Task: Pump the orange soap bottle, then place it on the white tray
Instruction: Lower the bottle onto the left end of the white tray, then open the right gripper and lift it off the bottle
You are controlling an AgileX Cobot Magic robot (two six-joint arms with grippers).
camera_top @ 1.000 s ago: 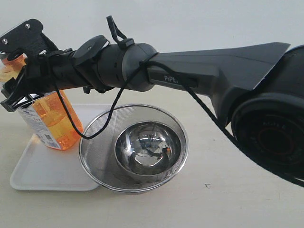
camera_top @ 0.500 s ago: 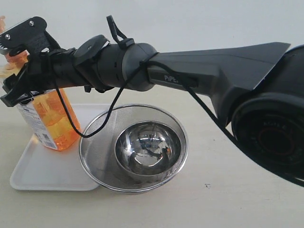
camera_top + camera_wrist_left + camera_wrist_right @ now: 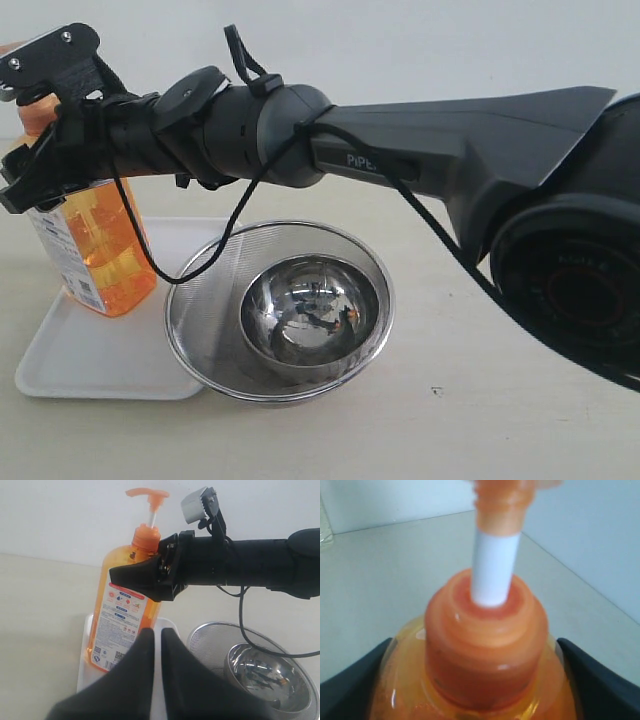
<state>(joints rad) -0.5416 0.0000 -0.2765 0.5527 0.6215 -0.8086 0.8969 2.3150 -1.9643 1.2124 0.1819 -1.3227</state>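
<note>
The orange soap bottle point(image 3: 97, 250) stands tilted over the far left part of the white tray point(image 3: 100, 365); I cannot tell whether its base touches. My right gripper point(image 3: 40, 165) reaches across from the right and is shut on the bottle's shoulders, just below the neck. In the right wrist view its dark fingers point(image 3: 602, 677) flank the bottle point(image 3: 485, 645) under the white stem point(image 3: 492, 565). The left wrist view shows the bottle point(image 3: 125, 615), its raised pump head point(image 3: 147, 492), the tray point(image 3: 86, 635) and my left gripper point(image 3: 157, 637), shut and empty, short of the bottle.
A round steel mesh strainer point(image 3: 205, 300) holding a shiny steel bowl point(image 3: 310, 315) overlaps the tray's right edge, close to the bottle. The right arm point(image 3: 420, 150) spans the scene above them. The pale tabletop point(image 3: 500, 410) extends to the right and front.
The right gripper has carried the bottle a little to the left and up, and the bottle is a little less tilted but still leans. The strainer and bowl stay put.
</note>
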